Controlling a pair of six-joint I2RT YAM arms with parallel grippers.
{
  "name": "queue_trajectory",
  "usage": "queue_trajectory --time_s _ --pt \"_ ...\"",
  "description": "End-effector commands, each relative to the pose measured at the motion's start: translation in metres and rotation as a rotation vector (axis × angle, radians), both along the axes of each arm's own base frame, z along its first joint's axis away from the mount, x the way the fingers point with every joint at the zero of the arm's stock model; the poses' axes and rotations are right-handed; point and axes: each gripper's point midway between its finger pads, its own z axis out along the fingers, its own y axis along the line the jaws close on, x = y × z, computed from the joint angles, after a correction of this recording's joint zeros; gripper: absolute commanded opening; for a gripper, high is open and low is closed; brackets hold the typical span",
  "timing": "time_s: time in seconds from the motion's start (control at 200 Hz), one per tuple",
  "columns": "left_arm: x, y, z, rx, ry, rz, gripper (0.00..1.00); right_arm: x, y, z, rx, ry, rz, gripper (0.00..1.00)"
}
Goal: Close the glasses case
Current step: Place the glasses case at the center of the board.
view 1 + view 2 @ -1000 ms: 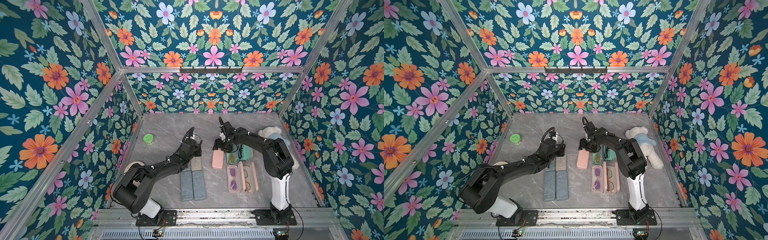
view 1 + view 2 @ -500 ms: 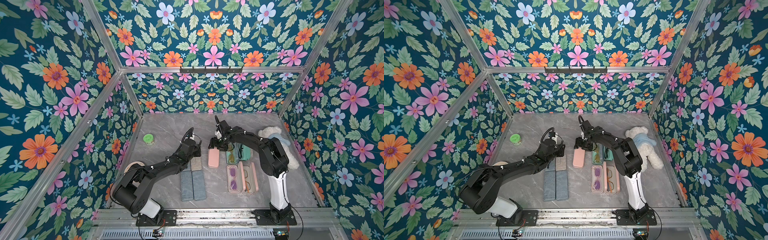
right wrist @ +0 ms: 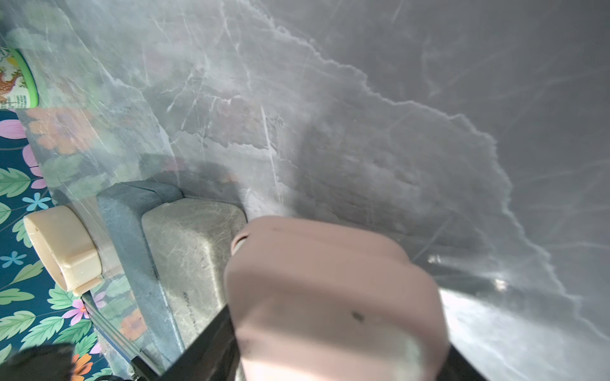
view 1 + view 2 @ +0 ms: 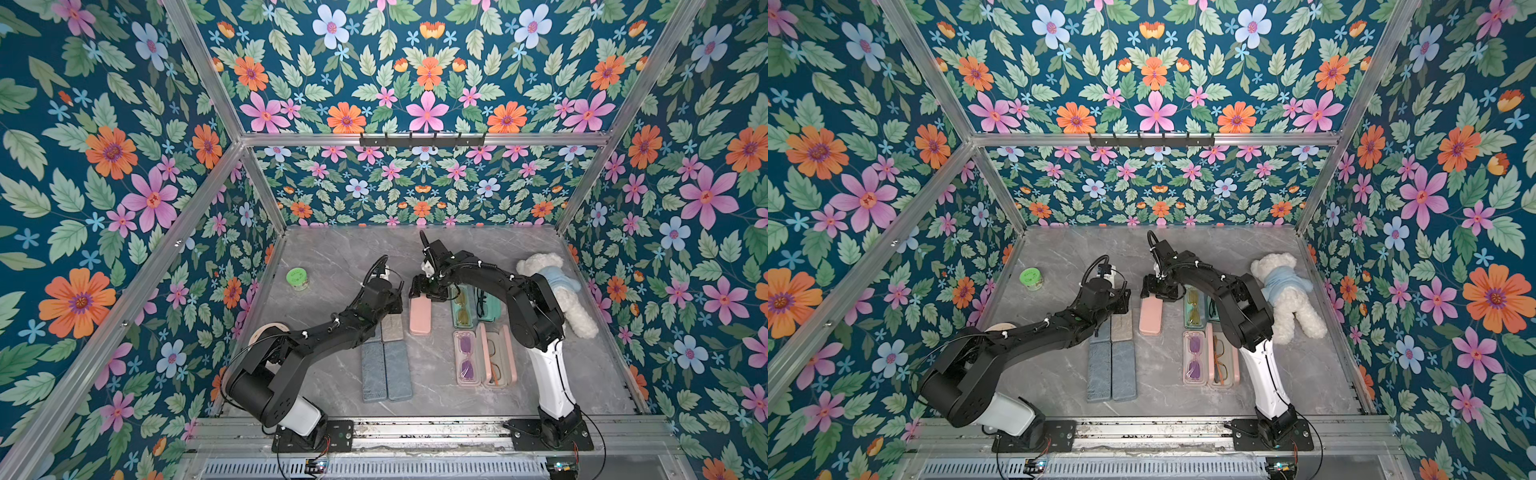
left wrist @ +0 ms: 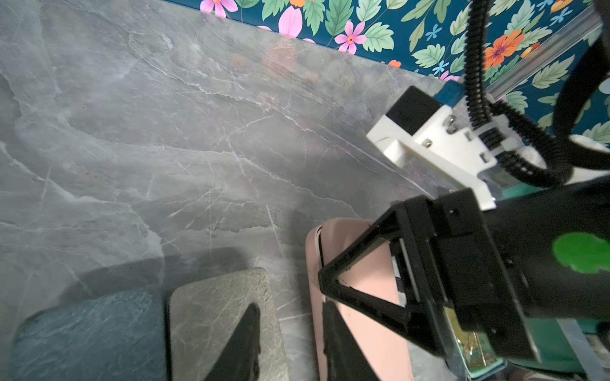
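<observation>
The pink glasses case lies flat on the table with its lid down. A thin seam and a sliver of white lining show at one corner. My right gripper straddles the case's far end. In the right wrist view the case fills the gap between the jaws of that gripper. My left gripper stands open just left of the case. One of its fingertips is over the small grey case and the other over the pink case's edge.
Two blue-grey cases lie in front of the small grey case. To the right lie an open teal case and an open pink case with glasses in them. A teddy bear, a green jar and a tape roll are also here.
My right gripper has slid the pink case to the left, close to the left gripper. The left arm has barely moved.
</observation>
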Motion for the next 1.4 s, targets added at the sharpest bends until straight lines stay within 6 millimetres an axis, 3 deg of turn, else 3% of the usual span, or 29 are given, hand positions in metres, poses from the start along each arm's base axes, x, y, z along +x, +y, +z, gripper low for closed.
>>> queue_trajectory --time_s 0.0,0.255,0.775,1.01,1.395 --pt "0.004 -0.001 0.006 -0.019 -0.018 0.007 0.34 -0.006 0.007 0.000 0.009 0.023 0.016 0.64" --pt "0.004 -0.001 0.003 -0.014 -0.013 0.007 0.34 -0.009 0.012 -0.005 0.011 0.037 0.023 0.64" --pt "0.004 -0.002 0.001 -0.011 -0.009 0.005 0.34 -0.014 0.022 0.000 0.065 0.052 0.041 0.78" --pt "0.004 -0.001 0.001 -0.011 -0.010 0.006 0.34 -0.016 0.023 0.012 0.091 0.033 0.049 0.85" --pt "0.002 -0.007 0.002 -0.035 -0.012 -0.022 0.34 -0.016 0.012 0.046 0.136 -0.026 0.031 0.87"
